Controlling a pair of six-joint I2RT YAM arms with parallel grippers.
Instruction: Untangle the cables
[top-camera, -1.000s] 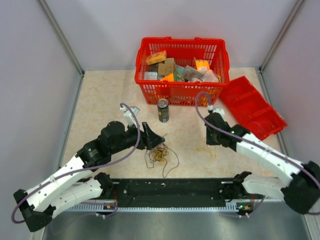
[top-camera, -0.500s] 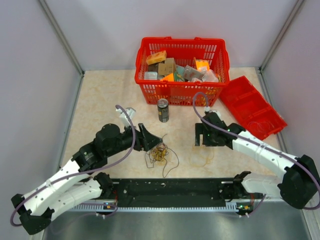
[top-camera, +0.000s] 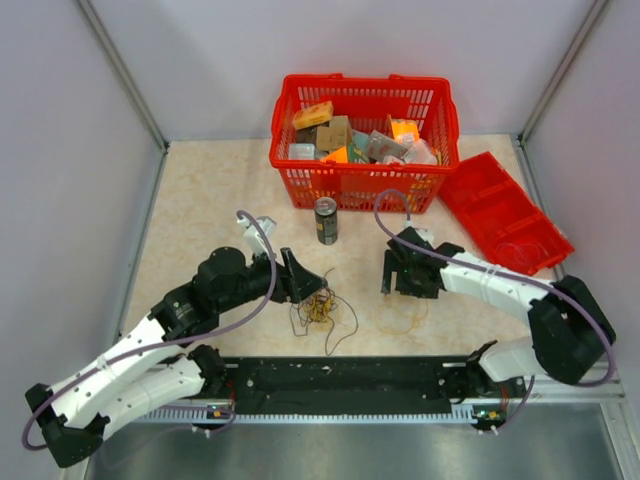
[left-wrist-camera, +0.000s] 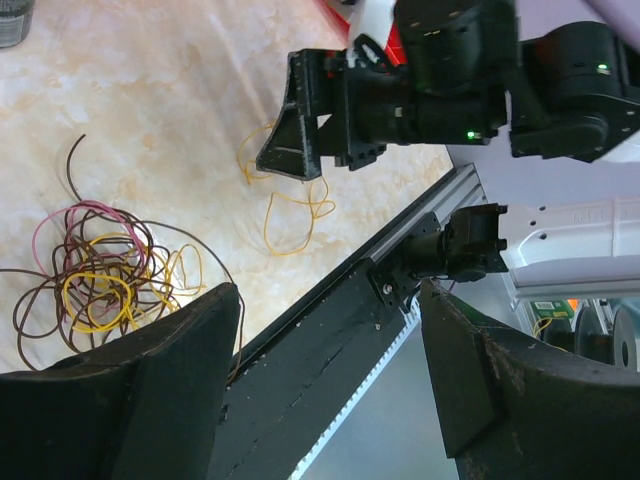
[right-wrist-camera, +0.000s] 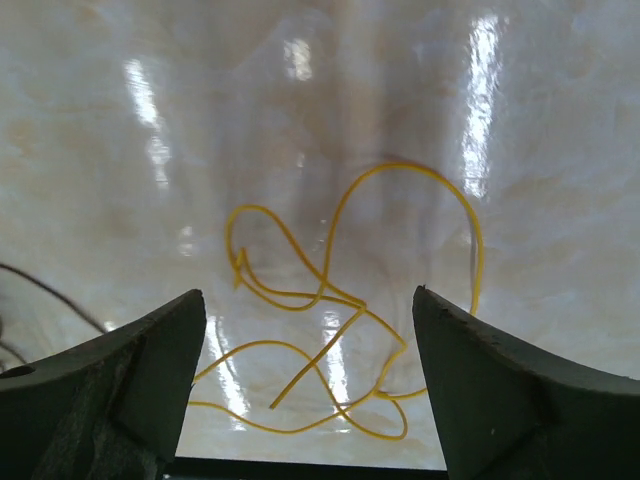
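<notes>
prog: partly done | 1 yellow cable (right-wrist-camera: 322, 293) lying loose on worktop (top-camera: 200, 200) under R pincer (right-wrist-camera: 308, 300), jaws gaping, empty | other cables (left-wrist-camera: 95, 275) sitting knotted by L pincer (left-wrist-camera: 328, 300), gaping too, empty | separating those pending

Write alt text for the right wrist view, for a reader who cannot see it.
A single thin yellow cable lies in loose, overlapping loops on the glossy marbled table. The right pincer hangs over it with its dark jaws spread wide on either side, holding nothing.
</notes>
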